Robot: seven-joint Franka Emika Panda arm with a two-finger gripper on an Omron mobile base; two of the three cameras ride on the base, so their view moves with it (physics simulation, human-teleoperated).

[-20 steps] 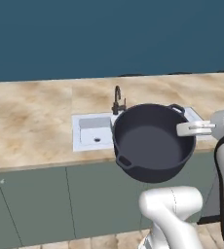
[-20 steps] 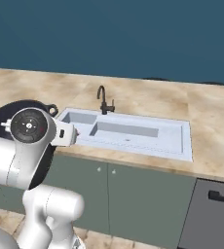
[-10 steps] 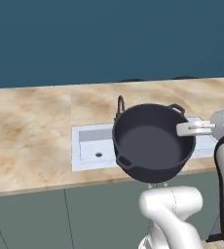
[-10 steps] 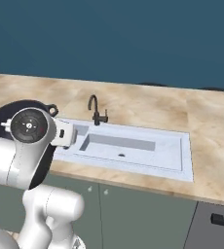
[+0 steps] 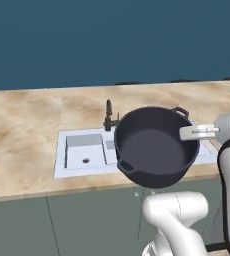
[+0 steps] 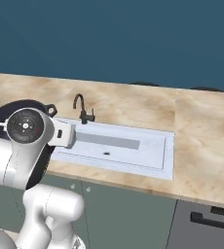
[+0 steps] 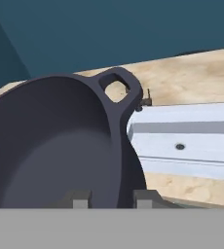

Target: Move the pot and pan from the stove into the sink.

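Observation:
My gripper is shut on the rim of the pot, a deep dark navy-grey pot with two loop handles. It hangs tilted in the air in front of the counter, its mouth toward the left base camera. In the hand view the pot has its rim clamped between my gripper's two tips. The white sink lies in the beige counter behind and left of the pot. The sink is bare inside, as is the sink in the hand view. The pot peeks out behind my arm. Pan and stove are out of view.
A thin dark faucet stands at the sink's back edge, just left of the pot; the faucet also appears from the right. Grey-green cabinet doors run under the counter. A dark appliance front sits at lower right.
The whole picture has shifted in both base views, so the base has driven along the counter and the sink sits elsewhere in frame. The pot stays gripped the same way.

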